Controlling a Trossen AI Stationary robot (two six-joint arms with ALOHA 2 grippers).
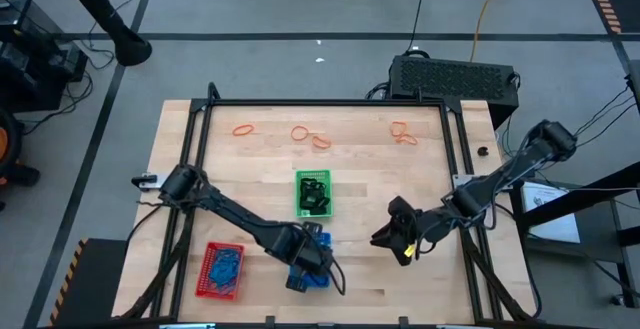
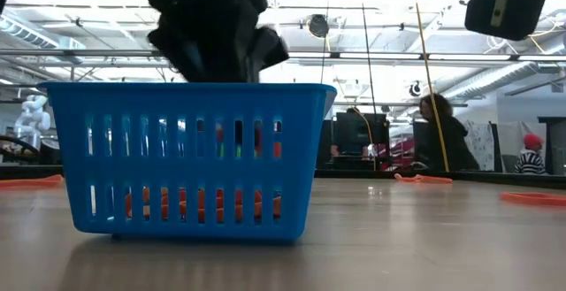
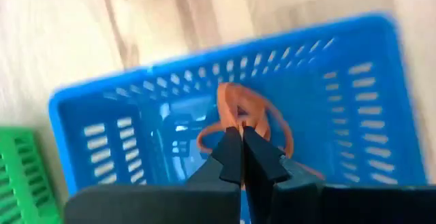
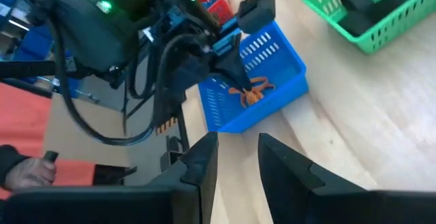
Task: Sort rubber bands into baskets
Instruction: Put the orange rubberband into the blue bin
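Pinched shut on a thin orange rubber band, my left gripper hangs over the blue plastic mesh basket, which holds more orange loops. My right gripper, fingers parted and empty, waits nearby above bare wood. Black bands fill the green mesh basket; blue ones the red mesh basket. Orange bands lie scattered along the wooden table's far side.

Light: bright, even; ceiling strips seen in low view.
Glare: pale washed patches on table, left wrist view.
Shadows: soft, faint under blue basket.
Blur: left wrist view smeared, basket edges soft.
Focus: near pincer fingers out of focus, right wrist view; room bkgd soft.
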